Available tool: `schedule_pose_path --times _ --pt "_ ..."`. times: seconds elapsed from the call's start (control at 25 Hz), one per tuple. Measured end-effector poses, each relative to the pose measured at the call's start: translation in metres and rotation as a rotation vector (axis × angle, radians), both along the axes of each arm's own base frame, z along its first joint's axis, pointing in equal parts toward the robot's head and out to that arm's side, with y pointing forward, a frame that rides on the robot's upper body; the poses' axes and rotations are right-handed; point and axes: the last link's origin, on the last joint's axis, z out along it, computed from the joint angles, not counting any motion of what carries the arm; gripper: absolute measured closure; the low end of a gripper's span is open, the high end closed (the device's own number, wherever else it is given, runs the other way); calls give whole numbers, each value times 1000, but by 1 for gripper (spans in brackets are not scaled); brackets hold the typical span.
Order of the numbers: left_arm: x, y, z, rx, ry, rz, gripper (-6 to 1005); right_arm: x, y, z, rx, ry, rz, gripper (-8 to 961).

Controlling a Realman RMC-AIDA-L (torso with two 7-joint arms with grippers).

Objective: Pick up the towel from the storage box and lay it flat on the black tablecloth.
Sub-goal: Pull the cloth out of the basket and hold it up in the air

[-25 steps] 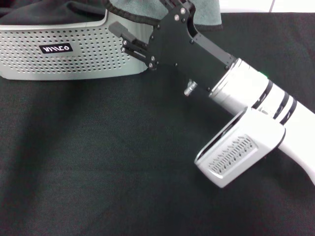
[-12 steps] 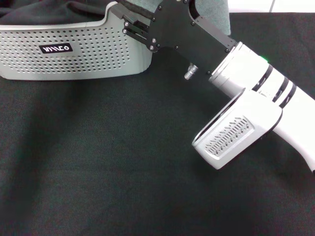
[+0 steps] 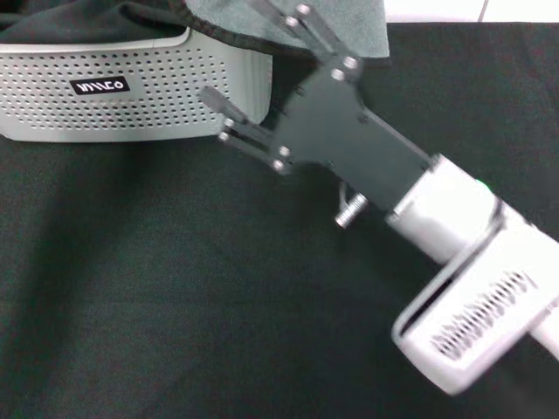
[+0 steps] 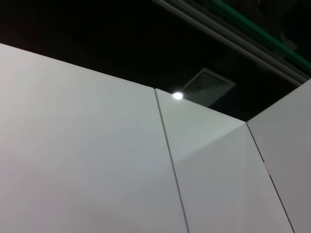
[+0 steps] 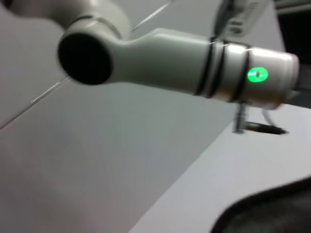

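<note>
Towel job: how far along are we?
Done: the left gripper has picked up the towel. The towel is hanging from the left gripper at the right corner of the box, grey side showing, none of it on the tablecloth. In hand: the right gripper is at that corner, open, one finger over the towel, the other in front of the box wall; no grasp. To do: close, spread it flat on the tablecloth. The left gripper is out of view.

one towel (image 3: 349, 22), one storage box (image 3: 131, 105), one pincer (image 3: 253, 78)
</note>
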Motion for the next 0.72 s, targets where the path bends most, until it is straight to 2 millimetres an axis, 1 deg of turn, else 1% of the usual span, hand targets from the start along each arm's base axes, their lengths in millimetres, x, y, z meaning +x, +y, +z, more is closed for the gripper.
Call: schedule_pose_path --times 0.12,0.2,0.32,0.4,0.52,0.68,0.72 --pt "-3 -1 3 9 -1 8 955 17 -13 3 -17 39 -41 115" --pt "-5 0 4 12 -2 12 955 25 -18 3 -18 36 -53 115" --pt "-2 0 3 9 -2 5 955 27 -16 2 -23 19 -53 116" --pt "2 0 0 -1 0 -9 955 24 -11 2 -34 13 -41 124" --pt "9 -1 -4 -5 9 -30 956 14 4 2 -88 12 -12 136" --pt "15 -3 -6 -9 5 -49 956 0 31 5 -247 41 -21 151" --pt "15 -3 -6 -11 3 -50 956 -1 33 5 -261 43 -21 155"
